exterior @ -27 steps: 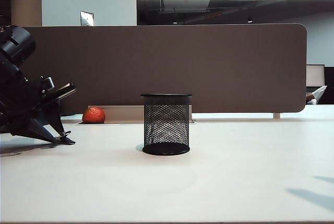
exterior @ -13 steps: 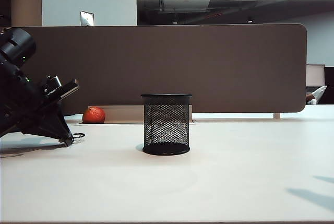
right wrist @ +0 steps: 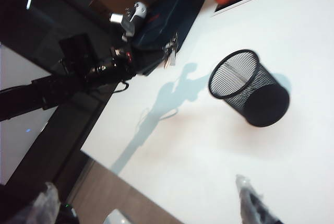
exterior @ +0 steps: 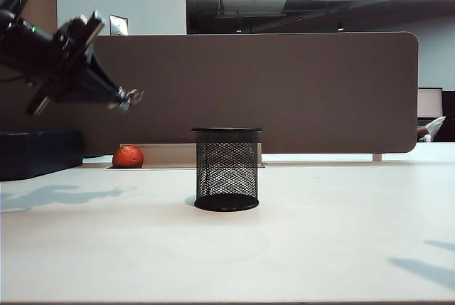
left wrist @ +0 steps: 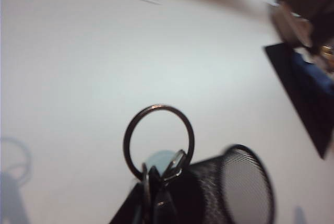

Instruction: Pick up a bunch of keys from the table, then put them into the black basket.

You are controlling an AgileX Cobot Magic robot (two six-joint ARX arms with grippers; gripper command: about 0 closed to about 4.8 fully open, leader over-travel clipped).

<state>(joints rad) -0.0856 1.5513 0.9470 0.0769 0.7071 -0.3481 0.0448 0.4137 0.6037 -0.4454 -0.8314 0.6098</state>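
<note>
Keys lifted, basket not yet reached

The black basket [exterior: 227, 170] stands mid-frame on the table [exterior: 298, 241]. At upper left, the left gripper [exterior: 126, 98] pinches the bunch of keys [exterior: 134, 95]; that thin hold could slip mid-carry. The right gripper, unseen, gapes wide.

- Left arm [exterior: 43, 56]: black housing, chunky angular links, rounded cylindrical joint at top w/ small green LED.
- Small pale grey/silver box-shaped module [exterior: 89, 29] on upper side of wrist, dark face.
- Left gripper [exterior: 128, 97]: black wedge-shaped body tapering to slim fingers, metallic tips.
- Right wrist view shows the same arm [right wrist: 78, 78] as long dark beam, black cable looping off it, small red + white marks near wrist.
- Right gripper [right wrist: 255, 203]: two dark, blurred fingertips [right wrist: 250, 195] visible, greyish sheen.
</note>
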